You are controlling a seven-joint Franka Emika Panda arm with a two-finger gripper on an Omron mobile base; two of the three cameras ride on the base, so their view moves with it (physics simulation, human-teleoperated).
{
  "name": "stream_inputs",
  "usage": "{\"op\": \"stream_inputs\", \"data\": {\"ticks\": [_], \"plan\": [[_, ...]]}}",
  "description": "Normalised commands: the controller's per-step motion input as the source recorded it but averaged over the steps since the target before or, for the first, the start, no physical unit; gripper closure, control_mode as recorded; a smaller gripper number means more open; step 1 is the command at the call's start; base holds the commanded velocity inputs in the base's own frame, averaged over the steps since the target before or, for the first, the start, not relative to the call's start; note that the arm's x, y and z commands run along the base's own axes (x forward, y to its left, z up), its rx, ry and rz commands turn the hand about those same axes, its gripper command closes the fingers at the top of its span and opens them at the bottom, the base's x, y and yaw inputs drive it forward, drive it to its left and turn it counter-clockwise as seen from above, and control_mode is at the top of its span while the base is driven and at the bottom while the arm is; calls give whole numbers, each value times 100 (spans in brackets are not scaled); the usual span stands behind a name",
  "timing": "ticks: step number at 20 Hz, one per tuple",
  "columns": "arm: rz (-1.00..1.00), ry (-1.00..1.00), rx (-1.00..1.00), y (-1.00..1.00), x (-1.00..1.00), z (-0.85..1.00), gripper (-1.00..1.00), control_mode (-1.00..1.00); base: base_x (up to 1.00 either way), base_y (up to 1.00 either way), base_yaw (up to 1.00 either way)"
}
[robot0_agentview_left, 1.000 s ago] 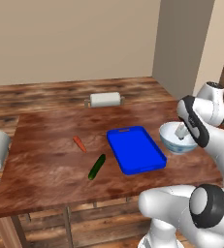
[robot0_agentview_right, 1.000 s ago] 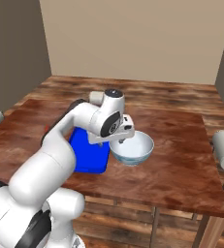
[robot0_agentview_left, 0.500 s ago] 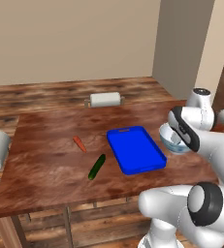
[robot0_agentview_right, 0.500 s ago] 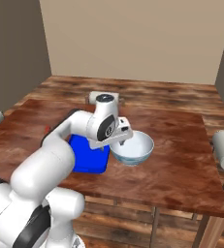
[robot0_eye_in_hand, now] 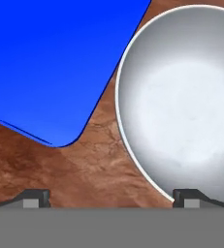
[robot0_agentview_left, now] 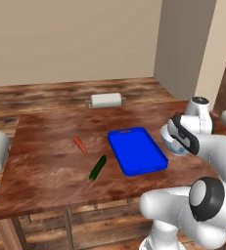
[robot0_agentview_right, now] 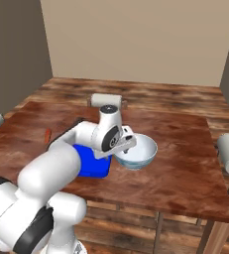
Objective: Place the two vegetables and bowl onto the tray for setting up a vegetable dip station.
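Nothing of the task was done at this moment, as far as the pictures showed: the tray carried none of the three things.

The table filled the middle of the left base view. The tray lay flat on it, a little right of the centre of that frame, and its blue surface was bare. In the hand view the tray took the upper left, also with nothing on it.

The bowl stood on the wood just beside the tray, near the centre of the right base view and at the right side of the left base view. It was upright and not touching the tray; a strip of table was visible between them in the hand view.

The cucumber lay on the table left of the tray, below the centre of the left base view. The carrot lay further to the upper left, apart from the cucumber.

The gripper hovered low over the near rim of the bowl, with the fingers spread wide and holding nothing. One finger tip appeared over the rim, the other over bare wood.

I judged that the bowl was the first thing to be grasped, so all three placements were left.
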Motion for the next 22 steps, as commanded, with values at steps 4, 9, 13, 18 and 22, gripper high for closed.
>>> {"op": "stream_inputs", "data": {"ticks": [4, 9, 13, 18, 22], "plan": [[3, 0, 0, -3, 23, -25, -100, -100, 0, 0, 0], [0, 0, 0, -3, 30, -21, -100, -100, 0, 0, 0], [1, 0, 0, -6, 26, -15, -100, -100, 0, 0, 0], [0, 0, 0, -6, 24, -15, -100, -100, 0, 0, 0], [0, 1, 0, -7, 25, -15, -100, -100, 0, 0, 0]]}}
